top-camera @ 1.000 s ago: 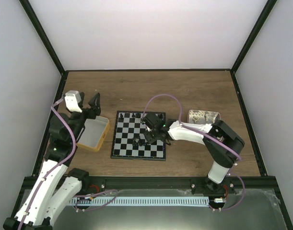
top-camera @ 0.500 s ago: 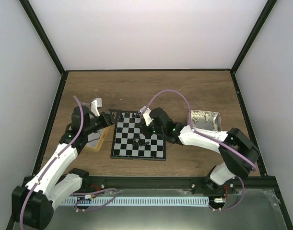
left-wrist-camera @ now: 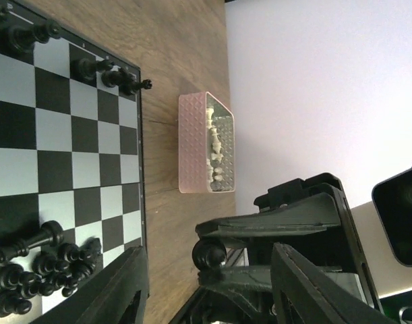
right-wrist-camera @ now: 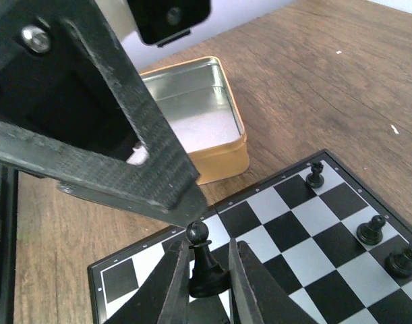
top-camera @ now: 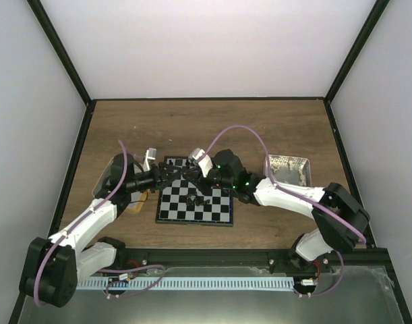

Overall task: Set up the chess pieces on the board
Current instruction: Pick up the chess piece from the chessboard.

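The board (top-camera: 212, 206) lies mid-table. Loose black chess pieces (top-camera: 197, 200) are piled near its middle, and a few stand on its far row (top-camera: 186, 163). My right gripper (top-camera: 191, 174) is shut on a black pawn (right-wrist-camera: 204, 266), held nearly level high above the board's far left corner. My left gripper (top-camera: 172, 173) is open and empty, facing the right one; its fingers (left-wrist-camera: 118, 283) straddle the right gripper's tips and the pawn's head (left-wrist-camera: 209, 253). The pile also shows in the left wrist view (left-wrist-camera: 37, 270).
A yellow-rimmed tin (right-wrist-camera: 192, 115) stands left of the board, partly under my left arm (top-camera: 98, 209). A pinkish tray (left-wrist-camera: 206, 142) holding white pieces stands right of the board (top-camera: 286, 169). Black frame posts edge the table.
My left arm swung from over the yellow tin to the board's far left corner. My right gripper carried the pawn from mid-board toward that corner, and the two grippers now meet.
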Available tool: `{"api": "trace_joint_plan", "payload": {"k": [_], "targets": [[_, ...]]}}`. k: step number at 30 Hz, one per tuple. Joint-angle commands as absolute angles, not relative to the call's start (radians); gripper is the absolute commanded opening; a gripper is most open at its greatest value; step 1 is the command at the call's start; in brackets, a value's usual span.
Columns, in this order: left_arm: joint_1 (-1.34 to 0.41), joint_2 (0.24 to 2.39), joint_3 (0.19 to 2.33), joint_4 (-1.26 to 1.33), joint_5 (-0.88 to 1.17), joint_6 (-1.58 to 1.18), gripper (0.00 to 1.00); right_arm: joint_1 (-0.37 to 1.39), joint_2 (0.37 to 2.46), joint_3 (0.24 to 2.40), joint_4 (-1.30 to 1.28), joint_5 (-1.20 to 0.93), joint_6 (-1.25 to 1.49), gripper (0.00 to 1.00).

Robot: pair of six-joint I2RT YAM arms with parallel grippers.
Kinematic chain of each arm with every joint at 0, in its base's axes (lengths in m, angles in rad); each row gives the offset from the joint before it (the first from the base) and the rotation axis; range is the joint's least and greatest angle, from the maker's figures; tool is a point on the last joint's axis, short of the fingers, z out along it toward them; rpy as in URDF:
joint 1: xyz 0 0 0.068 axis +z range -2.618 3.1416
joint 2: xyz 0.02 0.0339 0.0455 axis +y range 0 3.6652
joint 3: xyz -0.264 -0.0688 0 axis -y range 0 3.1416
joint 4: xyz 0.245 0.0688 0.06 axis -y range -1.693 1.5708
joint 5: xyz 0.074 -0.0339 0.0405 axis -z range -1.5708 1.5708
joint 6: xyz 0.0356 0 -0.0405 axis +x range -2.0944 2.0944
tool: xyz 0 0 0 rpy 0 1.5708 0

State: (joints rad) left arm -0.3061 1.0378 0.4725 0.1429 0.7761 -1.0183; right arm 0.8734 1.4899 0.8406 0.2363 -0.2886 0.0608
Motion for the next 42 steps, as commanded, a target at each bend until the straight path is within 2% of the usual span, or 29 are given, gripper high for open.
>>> {"api": "trace_joint_plan", "payload": {"k": [1,4,15,18,22,30,32,38,42], "targets": [[-0.313,1.066,0.447,0.279,0.821,-1.112,0.48,0.868,1.456,0.830,0.288,-0.349,0.035,0.15],[-0.315,1.083,0.427,0.344,0.837,-1.153,0.45,0.868,1.456,0.832,0.289,-0.352,0.032,0.15],[-0.323,1.100,0.421,0.395,0.841,-1.202,0.19,0.868,1.482,0.844,0.291,-0.357,0.043,0.15],[-0.335,1.092,0.415,0.429,0.857,-1.229,0.16,0.869,1.488,0.848,0.286,-0.344,0.050,0.15],[-0.345,1.084,0.409,0.410,0.851,-1.222,0.08,0.868,1.491,0.851,0.290,-0.337,0.063,0.15],[-0.350,1.077,0.402,0.409,0.840,-1.229,0.04,0.868,1.499,0.859,0.286,-0.319,0.076,0.16],[-0.350,1.074,0.402,0.407,0.828,-1.226,0.04,0.868,1.498,0.860,0.279,-0.318,0.082,0.21],[-0.349,1.074,0.460,0.194,0.684,-1.041,0.04,0.863,1.449,0.865,0.196,-0.320,0.109,0.52],[-0.350,1.097,0.541,-0.056,0.483,-0.823,0.04,0.829,1.363,0.813,0.171,-0.296,0.186,0.62]]}}
